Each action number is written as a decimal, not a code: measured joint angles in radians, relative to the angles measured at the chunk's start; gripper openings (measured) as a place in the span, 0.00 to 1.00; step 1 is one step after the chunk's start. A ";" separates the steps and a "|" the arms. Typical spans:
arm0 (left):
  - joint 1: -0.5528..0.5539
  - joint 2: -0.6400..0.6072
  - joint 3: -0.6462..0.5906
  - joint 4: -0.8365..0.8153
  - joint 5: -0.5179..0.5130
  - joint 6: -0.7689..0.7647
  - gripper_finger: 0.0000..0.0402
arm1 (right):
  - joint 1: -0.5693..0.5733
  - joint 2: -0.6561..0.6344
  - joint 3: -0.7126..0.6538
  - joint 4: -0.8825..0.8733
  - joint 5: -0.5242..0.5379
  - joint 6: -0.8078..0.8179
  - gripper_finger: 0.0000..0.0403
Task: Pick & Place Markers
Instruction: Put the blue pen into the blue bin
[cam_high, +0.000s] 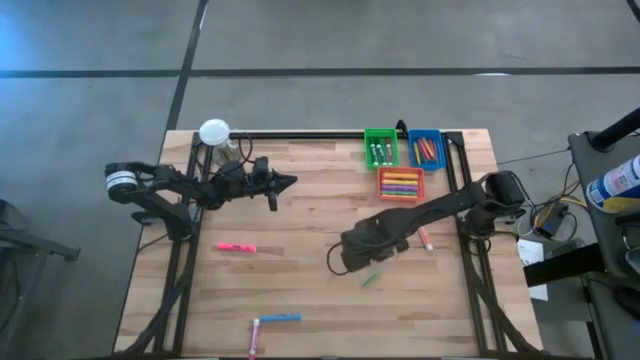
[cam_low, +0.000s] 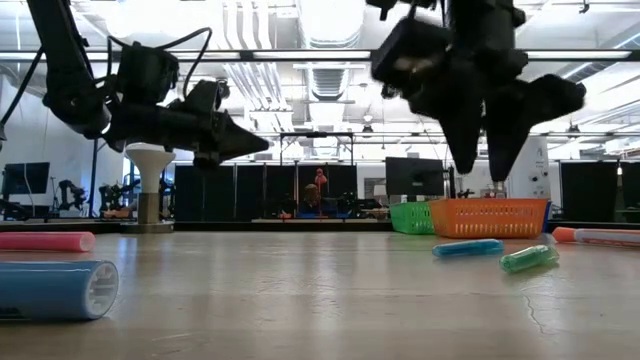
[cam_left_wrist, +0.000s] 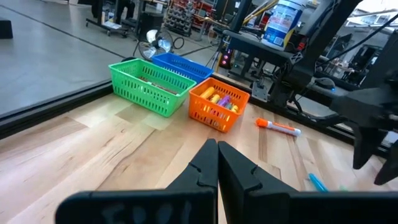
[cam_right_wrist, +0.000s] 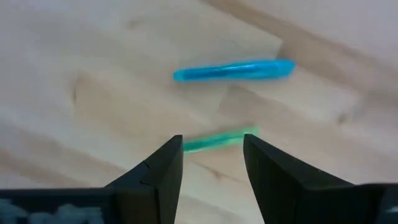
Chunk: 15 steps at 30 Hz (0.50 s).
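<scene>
1. Your right gripper (cam_high: 345, 260) is hanging over the middle of the wooden table (cam_high: 300, 215), jaws apart and nothing between them; in the low view it is hovering clear of the surface.
2. The right wrist view is showing a green marker (cam_right_wrist: 219, 141) lying flat just past your fingertips (cam_right_wrist: 168, 155), its long axis running crosswise to the gap between them. In the high view the same green marker (cam_high: 371, 279) is lying just beside the gripper, on a slant.
3. A blue marker (cam_right_wrist: 233, 70) is lying a little beyond the green one, close to parallel with it.
4. An orange-and-white marker (cam_high: 425, 238) is resting near your right arm, below the orange bin (cam_high: 400, 184), pointing roughly toward that bin.
5. On the left side of the table, a pink marker (cam_high: 236, 247) is lying nearly straight across.
6. Near the front edge, another blue marker (cam_high: 280, 318) is lying across the table, and one more pink marker (cam_high: 254, 338) is touching its left end and pointing toward the front edge.
7. The orange bin, the green bin (cam_high: 380, 148) and the blue bin (cam_high: 426, 149) are sitting together at the back of the table, right of centre, each holding markers.
8. Your left gripper (cam_high: 288, 182) is waiting above the far left part of the table, jaws pressed together and empty, pointing toward the bins.
</scene>
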<state>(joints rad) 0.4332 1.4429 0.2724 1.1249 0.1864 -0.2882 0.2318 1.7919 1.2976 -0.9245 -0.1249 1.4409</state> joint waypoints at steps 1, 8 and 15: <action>0.000 0.000 0.000 -0.003 0.000 0.000 0.01 | 0.002 0.003 0.000 0.000 0.003 0.078 0.41; 0.000 0.000 -0.017 -0.003 0.000 0.000 0.01 | 0.011 0.068 -0.005 0.080 0.072 0.350 0.41; 0.000 0.000 -0.040 -0.001 0.003 0.007 0.01 | 0.014 0.140 -0.007 0.074 0.077 0.463 0.41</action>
<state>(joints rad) 0.4332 1.4429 0.2322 1.1242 0.1898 -0.2812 0.2453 1.9317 1.2903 -0.8504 -0.0483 1.9036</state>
